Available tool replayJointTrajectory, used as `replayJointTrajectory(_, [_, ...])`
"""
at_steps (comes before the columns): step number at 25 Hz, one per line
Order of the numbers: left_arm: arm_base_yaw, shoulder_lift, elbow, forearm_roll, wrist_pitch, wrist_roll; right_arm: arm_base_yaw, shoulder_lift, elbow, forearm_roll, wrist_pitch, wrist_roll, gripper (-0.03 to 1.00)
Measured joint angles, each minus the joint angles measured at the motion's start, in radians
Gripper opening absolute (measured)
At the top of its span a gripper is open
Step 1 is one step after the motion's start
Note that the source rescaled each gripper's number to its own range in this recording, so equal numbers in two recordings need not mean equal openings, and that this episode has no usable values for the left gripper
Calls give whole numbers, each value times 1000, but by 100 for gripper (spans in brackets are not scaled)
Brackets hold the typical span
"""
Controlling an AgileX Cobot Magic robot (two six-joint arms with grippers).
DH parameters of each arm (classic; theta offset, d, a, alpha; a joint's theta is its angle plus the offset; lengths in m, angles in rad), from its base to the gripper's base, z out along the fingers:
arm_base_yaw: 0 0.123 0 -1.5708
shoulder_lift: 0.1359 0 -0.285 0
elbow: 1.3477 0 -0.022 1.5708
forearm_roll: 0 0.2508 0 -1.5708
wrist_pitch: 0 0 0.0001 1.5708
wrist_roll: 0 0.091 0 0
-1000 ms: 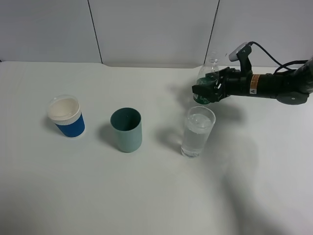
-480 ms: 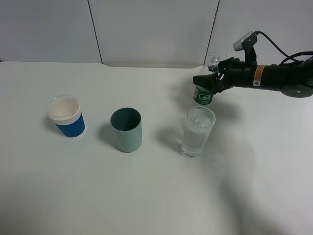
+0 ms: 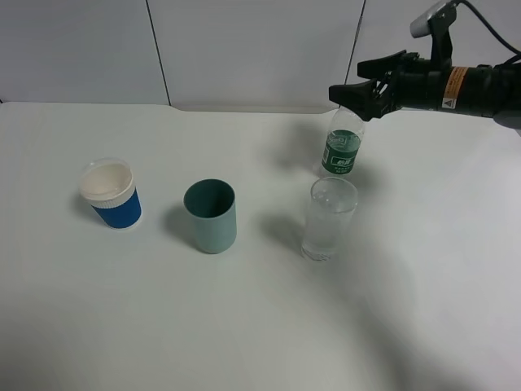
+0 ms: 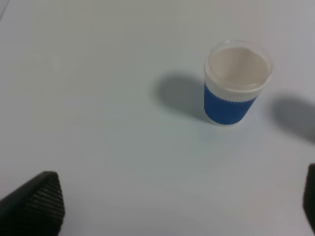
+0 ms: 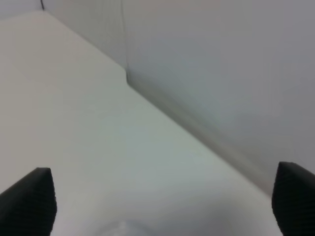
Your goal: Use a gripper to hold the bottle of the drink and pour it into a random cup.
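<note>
Bottle of the drink [image 3: 342, 148] upright on counter [image 3: 244, 326] just behind the clear cup [image 3: 328, 218]; green label, white marks unreadable. Right gripper [image 3: 358, 91] spread wide above its neck, holding nothing. Teal cup [image 3: 210, 215] and blue cup [image 3: 111, 194] stand left.

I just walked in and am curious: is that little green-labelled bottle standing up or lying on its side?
Standing upright. The bottle rests on its base on the table, neck up, behind the tall clear cup.

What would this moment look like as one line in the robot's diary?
right gripper: open, above bottle | bottle: upright on table, free | clear cup: holds liquid
</note>
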Motion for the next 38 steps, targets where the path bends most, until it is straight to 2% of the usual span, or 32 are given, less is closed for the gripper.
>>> replayJointTrajectory(8, [0,0,0,0,0,0,0,-130,0,118,44,0,92])
replayJointTrajectory(17, [0,0,0,0,0,0,0,-321,0,328,266,-13,92])
replayJointTrajectory(23, [0,0,0,0,0,0,0,-446,0,459,516,-97,92])
replayJointTrajectory(27, [0,0,0,0,0,0,0,-529,0,572,718,-228,91])
replayJointTrajectory(32, [0,0,0,0,0,0,0,-634,0,735,950,-470,77])
replayJointTrajectory(35, [0,0,0,0,0,0,0,-695,0,820,1071,-570,71])
replayJointTrajectory(38, [0,0,0,0,0,0,0,-766,0,855,1180,-614,69])
